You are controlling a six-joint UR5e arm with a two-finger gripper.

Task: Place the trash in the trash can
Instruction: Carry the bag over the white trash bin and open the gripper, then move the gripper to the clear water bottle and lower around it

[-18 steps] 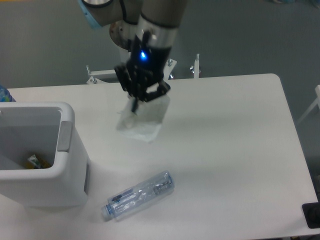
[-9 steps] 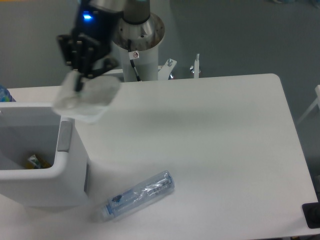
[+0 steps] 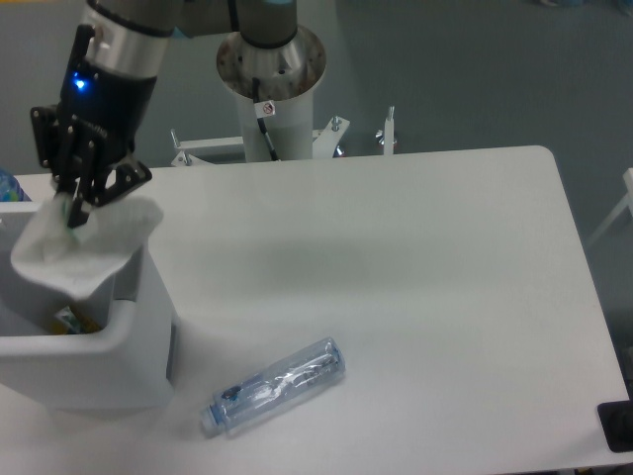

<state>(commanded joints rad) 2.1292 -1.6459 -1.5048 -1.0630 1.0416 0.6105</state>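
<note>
- The gripper (image 3: 77, 203) hung at the upper left of the frame, directly above the open mouth of the trash can (image 3: 148, 327), its jaws clamped on the top edge of the wrapper (image 3: 84, 242).
- The wrapper drooped from the fingers as a pale, crumpled sheet; its lower part overlapped the bin's rim and opening, so a release there would likely have dropped it inside rather than on the table (image 3: 415, 257).
- Being pinched at the top let the light plastic hang under its own weight, which I judge kept it clear of the rim's right edge, though contact with the rim could not be ruled out.
- The trash can sat at the lower left, cut off by the frame edge, with a small coloured scrap (image 3: 74, 320) visible on its floor.
- The bottle (image 3: 275, 386) lay on its side on the table at lower centre, just right of the bin and well apart from the gripper, not yet dealt with.
- Judged by this layout, the task was about half done: one piece over the bin, one left on the table.
- The thin sheet might have clung to a finger on release.
</note>
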